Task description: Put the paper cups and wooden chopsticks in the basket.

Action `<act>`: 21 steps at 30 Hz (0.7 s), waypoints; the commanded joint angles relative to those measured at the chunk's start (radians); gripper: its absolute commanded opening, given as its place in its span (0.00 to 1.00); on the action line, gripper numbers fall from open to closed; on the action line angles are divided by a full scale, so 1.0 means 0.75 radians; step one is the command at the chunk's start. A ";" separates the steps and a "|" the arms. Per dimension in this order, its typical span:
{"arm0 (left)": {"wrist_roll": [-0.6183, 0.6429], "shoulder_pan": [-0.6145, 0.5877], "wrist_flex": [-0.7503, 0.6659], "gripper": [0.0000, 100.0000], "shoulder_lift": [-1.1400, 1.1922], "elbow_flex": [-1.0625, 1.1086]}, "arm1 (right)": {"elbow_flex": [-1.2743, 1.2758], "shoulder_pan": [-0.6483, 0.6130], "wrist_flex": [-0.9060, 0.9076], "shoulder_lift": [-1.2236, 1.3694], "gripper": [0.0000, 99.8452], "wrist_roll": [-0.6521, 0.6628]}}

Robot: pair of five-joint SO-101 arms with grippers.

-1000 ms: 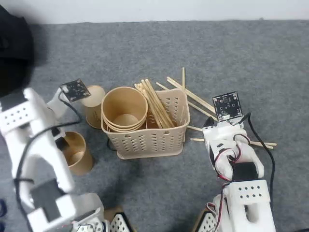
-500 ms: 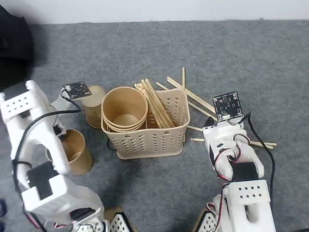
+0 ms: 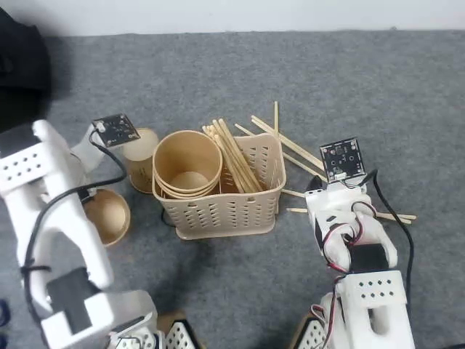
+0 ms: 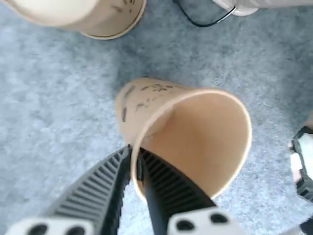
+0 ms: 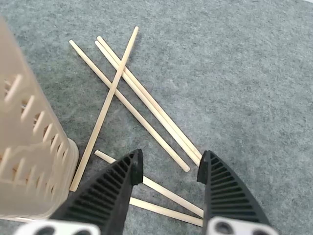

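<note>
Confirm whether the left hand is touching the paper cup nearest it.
Touching. The left wrist view shows the left hand shut on the rim of the paper cup, pinching the wall from inside and outside.

Counter [image 3: 378, 80] covered in a grey mat [image 5: 244, 58], short pile, mottled light and dark, a little fuzzy up close. The same grey runs to both side edges of the high view.

Far edge: a flat off-white strip [image 3: 240, 14] runs the full width, meeting the mat in a straight line. Wall or bare board, cannot tell.

Far left corner: a black, soft-looking bulk [image 3: 18, 58] on the mat's edge; cloth or bag, cannot tell.

Light even and diffuse, from overhead. Shadows on the mat short and soft-edged.
</note>
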 commanded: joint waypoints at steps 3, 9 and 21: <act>0.010 0.012 0.047 0.01 -0.129 -0.042 | -0.008 -0.001 -0.015 -0.015 0.19 0.016; -0.004 0.012 0.049 0.01 -0.200 -0.044 | -0.008 -0.001 -0.015 -0.015 0.19 0.016; 0.037 0.119 0.043 0.01 -0.534 -0.093 | -0.006 -0.001 -0.017 -0.015 0.19 0.016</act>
